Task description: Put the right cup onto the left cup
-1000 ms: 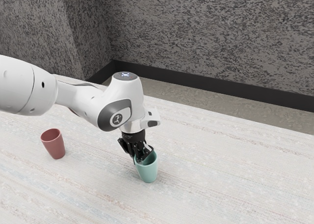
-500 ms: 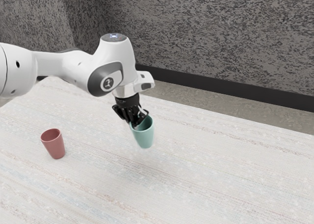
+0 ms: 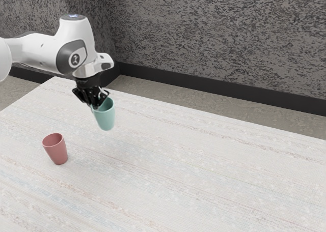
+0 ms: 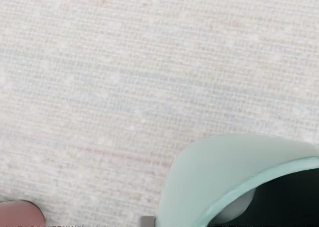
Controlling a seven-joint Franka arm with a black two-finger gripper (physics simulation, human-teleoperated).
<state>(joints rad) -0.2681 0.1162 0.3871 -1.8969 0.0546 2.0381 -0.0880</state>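
Note:
My gripper is shut on the rim of the green cup, which hangs in the air above the table, mouth up and slightly tilted. The red cup stands upright on the table, nearer the exterior view's lower left, apart from the green one. In the wrist view the green cup is large and close under my hand, its dark inside partly visible. A piece of the red cup also appears there.
The pale, streaked table reaches widely toward the exterior view's right. Its far edge runs in front of a grey wall with a dark baseboard.
Held by my gripper, the green cup has risen off the table and travelled toward the exterior view's left, closer to the red cup. The red cup has stayed where it was.

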